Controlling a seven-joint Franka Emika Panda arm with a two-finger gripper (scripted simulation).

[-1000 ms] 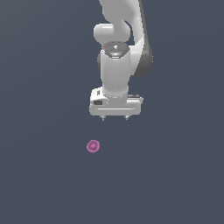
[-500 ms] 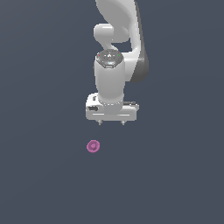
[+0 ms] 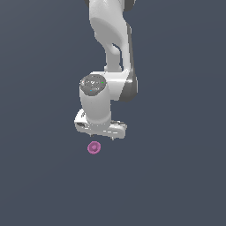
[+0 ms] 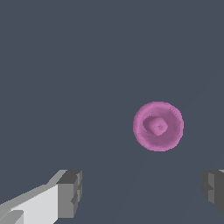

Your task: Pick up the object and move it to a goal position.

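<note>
The object point(image 3: 94, 147) is a tiny round pink-magenta disc with a paler centre ring, lying flat on the dark grey surface. The white gripper point(image 3: 101, 136) hangs just above it, slightly toward the exterior view's right, and does not touch it. In the wrist view the object point(image 4: 158, 126) fills a fair part of the picture, and the gripper point(image 4: 142, 194) is open, with one grey fingertip point(image 4: 70, 193) and the other fingertip point(image 4: 213, 186) set wide apart and nothing between them.
The white arm point(image 3: 112, 48) reaches down from the top of the exterior view. A plain dark grey surface point(image 3: 176, 176) lies all around.
The gripper has come down and shifted toward the exterior view's left, ending close above the disc. The disc has stayed where it was.
</note>
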